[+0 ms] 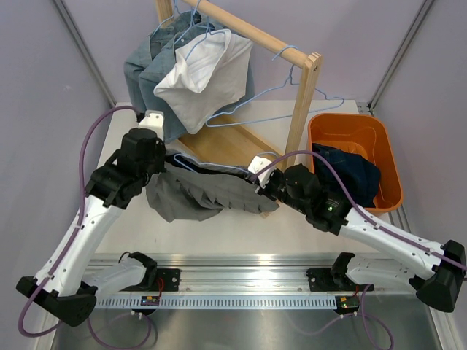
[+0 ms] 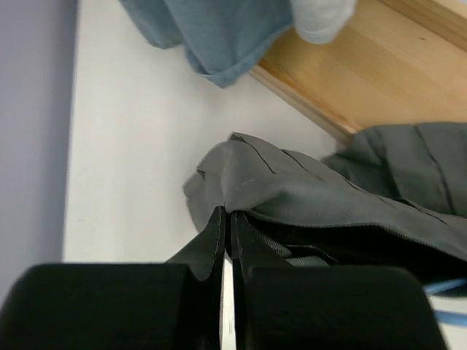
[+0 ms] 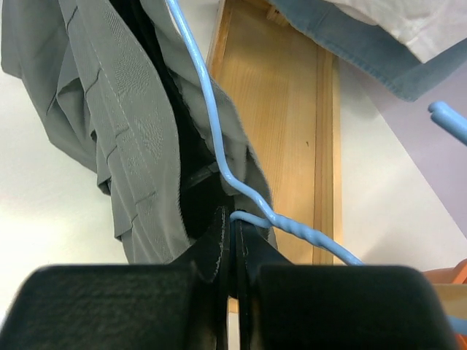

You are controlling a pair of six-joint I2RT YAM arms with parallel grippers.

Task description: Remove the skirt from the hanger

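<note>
- Skirt point(image 1: 201, 193): grey woven cloth with stitched pleats and a dark lining. It hangs crumpled above the white table point(image 1: 241, 226), between the two grippers and just in front of the rack's base.
- In the left wrist view the skirt's point(image 2: 328, 197) folded edge bunches into a peak right at the fingertips, with its seams showing as fine lines.
- Hanger point(image 3: 211, 124): thin light-blue wire, smooth along its arm and twisted like rope near the neck. It runs along the skirt's point(image 3: 124, 131) waist, so the skirt is not yet off it.
- Left gripper point(image 2: 228, 219): the black jaws are pressed together, pinching a fold at the skirt's left end.
- Right gripper point(image 3: 232, 219): the jaws are closed on the hanger wire just below the twisted neck. Grey cloth and dark lining touch the fingers on their left side.
- Rack point(image 1: 303, 109): pale wooden posts and rail, with a flat wooden base board point(image 1: 226, 142) that has a raised lip.
- On the rail hang a white shirt point(image 1: 204, 80) and a blue-grey garment point(image 1: 146, 69), both on the same kind of blue wire hanger. One bare hanger hangs to their right.
- Bin point(image 1: 321, 131): glossy orange plastic with rounded corners, standing to the right of the rack. It holds dark blue cloth point(image 1: 357, 171).
</note>
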